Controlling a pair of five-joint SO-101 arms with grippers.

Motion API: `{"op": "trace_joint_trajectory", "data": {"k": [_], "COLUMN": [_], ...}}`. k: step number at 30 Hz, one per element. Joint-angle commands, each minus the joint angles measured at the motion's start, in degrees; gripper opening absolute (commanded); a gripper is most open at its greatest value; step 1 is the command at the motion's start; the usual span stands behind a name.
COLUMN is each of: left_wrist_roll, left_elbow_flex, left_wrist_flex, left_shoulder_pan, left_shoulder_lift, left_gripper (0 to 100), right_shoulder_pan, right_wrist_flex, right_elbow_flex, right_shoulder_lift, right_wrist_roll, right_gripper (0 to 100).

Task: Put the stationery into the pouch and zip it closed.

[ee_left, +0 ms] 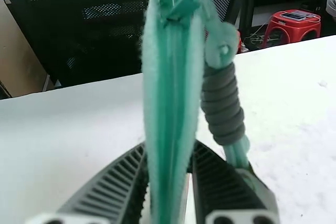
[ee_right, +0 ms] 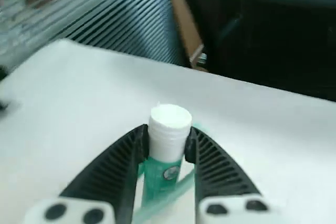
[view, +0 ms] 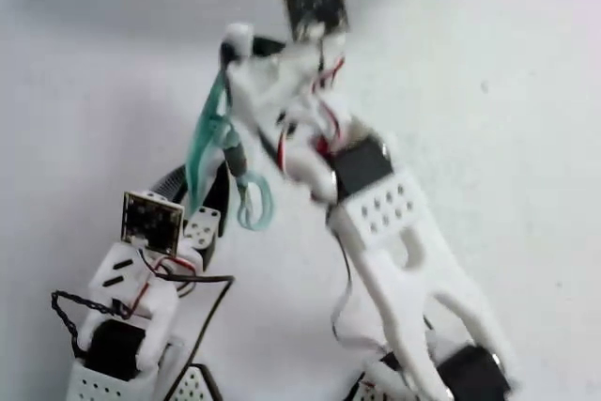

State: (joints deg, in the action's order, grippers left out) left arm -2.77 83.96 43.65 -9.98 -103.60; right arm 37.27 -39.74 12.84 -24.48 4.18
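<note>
A teal pouch (view: 208,133) stands upright on its edge above the white table (view: 488,91). My left gripper (view: 214,196) is shut on its lower end; in the left wrist view the pouch (ee_left: 168,77) rises from between the jaws of that gripper (ee_left: 168,153). A grey ribbed piece (ee_left: 223,103) with a pale teal loop (view: 254,199) hangs beside the pouch. My right gripper (view: 239,53) is at the pouch's top end, shut on a white-capped tube (ee_right: 169,121) with a teal body. The same white cap (view: 237,39) sits just over the pouch's upper edge.
The right arm (view: 394,232) lies diagonally across the middle of the table. A black mesh chair (ee_left: 94,19) and a red stool (ee_left: 294,22) stand beyond the table's far edge. Bare table lies to the far left and right.
</note>
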Motion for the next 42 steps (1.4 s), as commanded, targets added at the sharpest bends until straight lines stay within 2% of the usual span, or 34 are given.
{"op": "trace_joint_trajectory", "data": {"k": [1,3,6,9,11,13,14,16,18,23,28,30,35,38,42], "left_wrist_roll": [-0.4,-0.5,-0.5,-0.5,-0.5,-0.5,-0.5,-0.5,-0.5,-0.5,-0.6,-0.6,-0.6,-1.6,-4.2], "left_elbow_flex": [-0.4,-0.4,-0.4,-0.4,-0.4,-0.4,-0.4,-0.4,-0.4,-0.4,-0.4,-0.4,-0.4,-0.4,-0.4], "left_wrist_flex": [-1.4,-1.4,-1.4,-1.3,-1.3,-1.3,-1.3,-1.3,-1.3,-1.4,-1.4,-1.4,-1.1,-1.2,-1.2], "left_shoulder_pan": [-0.1,-0.1,-0.1,-0.1,-0.1,-0.1,-0.1,-0.1,-0.1,-0.4,-0.6,-0.6,-0.6,-0.6,-0.6], "left_shoulder_lift": [-0.9,-0.9,-0.9,-0.9,-0.9,-0.9,-0.9,-0.9,-0.9,-0.9,-0.9,-0.9,-0.9,-0.9,-0.9], "left_gripper": [11,11,11,11,11,11,11,11,11,11,11,11,8,3,2], "right_shoulder_pan": [3.9,3.9,0.8,-2.7,-3.5,-3.5,-3.5,-3.6,-3.8,-3.4,-2.2,-2.2,-1.8,0.8,3.9], "right_wrist_flex": [0.7,-1.3,-4.6,-6.3,-6.2,-5.8,-5.9,-6.5,-9.5,-24.6,-32.0,-34.2,-34.7,-32.9,-31.7], "right_elbow_flex": [5.5,5.8,2.6,-1.9,-2.9,-3.1,-3.3,-3.3,-3.4,-3.4,-2.9,-2.2,3.6,7.3,10.4], "right_shoulder_lift": [-9.3,-11.8,-15.1,-16.2,-16.1,-14.8,-13.8,-12.2,-11.5,-12.5,-17.5,-19.5,-24.7,-27.6,-30.8], "right_wrist_roll": [-7.3,-7.4,-7.3,-7.3,-7.3,-7.6,-7.6,-7.4,-7.8,-8.5,-21.4,-21.8,-21.9,-22.3,-21.9], "right_gripper": [18.1,28.6,28.7,22.8,14.7,1.9,0.9,4.3,1.8,6.7,12.1,12.2,12.0,12.0,12.0]}}
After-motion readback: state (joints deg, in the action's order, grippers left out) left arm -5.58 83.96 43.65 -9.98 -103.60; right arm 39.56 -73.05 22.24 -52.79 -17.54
